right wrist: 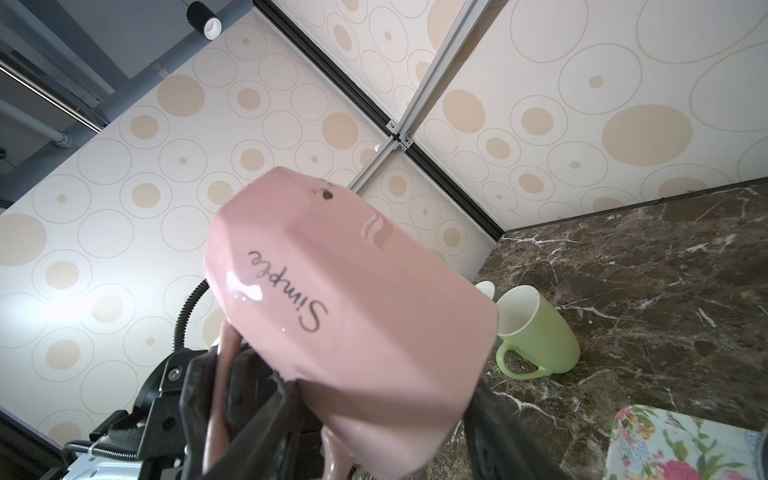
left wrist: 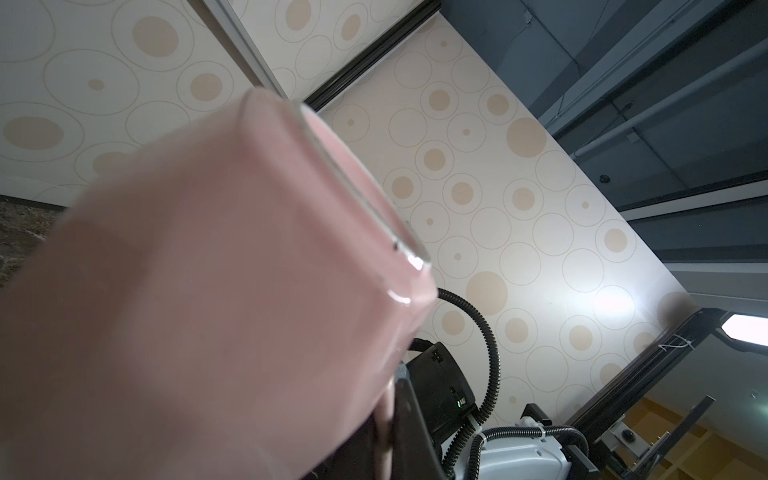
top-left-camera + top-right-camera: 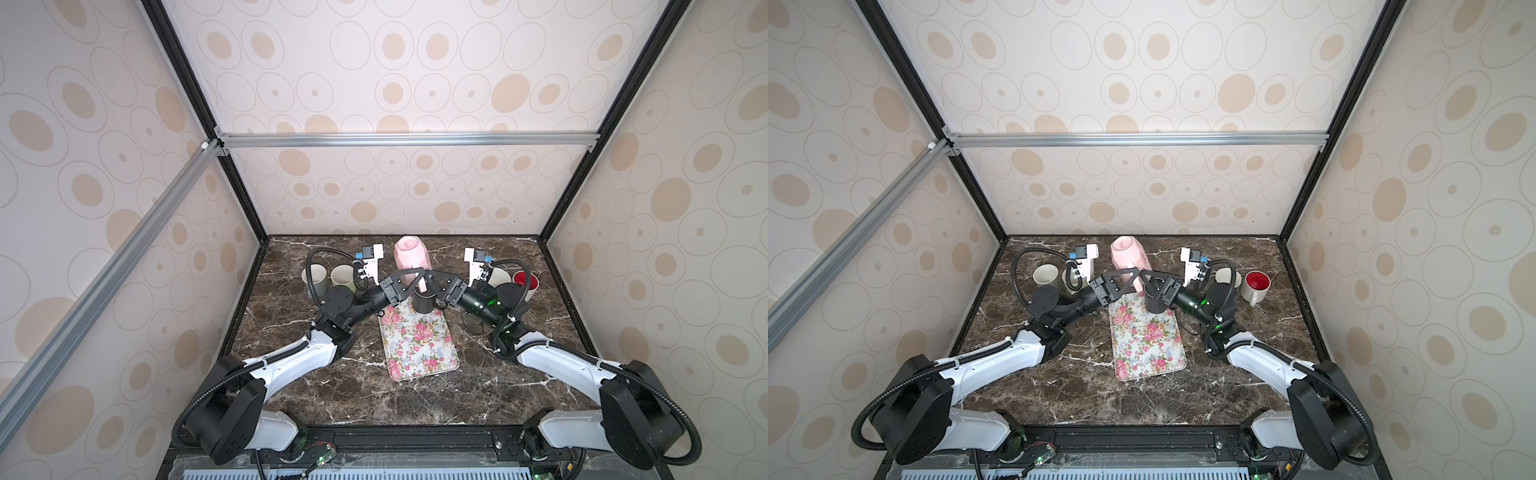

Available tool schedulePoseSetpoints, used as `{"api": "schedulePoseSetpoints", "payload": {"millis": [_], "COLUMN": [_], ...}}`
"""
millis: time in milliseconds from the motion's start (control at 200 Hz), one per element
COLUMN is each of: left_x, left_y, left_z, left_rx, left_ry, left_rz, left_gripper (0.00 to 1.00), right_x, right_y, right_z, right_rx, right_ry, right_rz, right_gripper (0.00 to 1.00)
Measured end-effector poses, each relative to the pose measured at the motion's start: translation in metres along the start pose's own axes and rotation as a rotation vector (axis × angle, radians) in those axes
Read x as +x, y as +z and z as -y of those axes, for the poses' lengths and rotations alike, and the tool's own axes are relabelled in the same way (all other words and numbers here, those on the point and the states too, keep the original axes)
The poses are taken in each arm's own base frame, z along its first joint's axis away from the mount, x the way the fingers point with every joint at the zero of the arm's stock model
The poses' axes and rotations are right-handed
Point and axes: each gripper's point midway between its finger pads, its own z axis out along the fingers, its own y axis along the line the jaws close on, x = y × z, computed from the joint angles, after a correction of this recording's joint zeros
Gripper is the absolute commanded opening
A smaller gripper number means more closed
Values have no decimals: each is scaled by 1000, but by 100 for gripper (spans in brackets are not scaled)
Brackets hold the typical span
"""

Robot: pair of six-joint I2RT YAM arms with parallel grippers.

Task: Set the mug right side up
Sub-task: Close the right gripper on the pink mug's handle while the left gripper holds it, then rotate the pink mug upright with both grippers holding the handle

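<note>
1. The pink mug [image 3: 409, 254] is held off the table at the centre of both top views. In the frame it sits just above a black cup [image 3: 424, 305], which stands on the upper end of the flowered tray [image 3: 419, 349].
2. It is glossy, faceted and pale pink, with "Simple" in dark script. Its base points up, tilted toward the upper left, and its mouth faces down.
3. The left gripper [image 3: 420, 275] is clenched on the mug's handle [image 3: 422, 286].
4. The right gripper [image 3: 433, 278] straddles the handle near the rim; I cannot tell whether it presses the mug.
</note>
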Motion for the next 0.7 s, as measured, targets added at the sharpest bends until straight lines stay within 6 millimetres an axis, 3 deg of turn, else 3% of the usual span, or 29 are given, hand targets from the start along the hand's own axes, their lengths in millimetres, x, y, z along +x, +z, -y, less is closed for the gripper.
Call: {"api": "schedulePoseSetpoints", "payload": {"millis": [335,555,635,700], "left_x": [-4,-7,-8,-10], "left_y": [4,8,8,8], "left_z": [-6,-23,-27,-26], "left_rx": [3,4,9,16], "left_ry": [8,-22,-43,-50], "left_rz": [15,39,46,55], "left_gripper": [0,0,0,0], "right_x": [-1,2,2,2], "right_y": [3,11,11,11], "right_z": [1,14,17,17], "right_rx": [-10,-15,-7,-7], "right_ry": [34,90,97,91], "right_rz": [7,2,2,0], "right_gripper": [62,56,51,39]}}
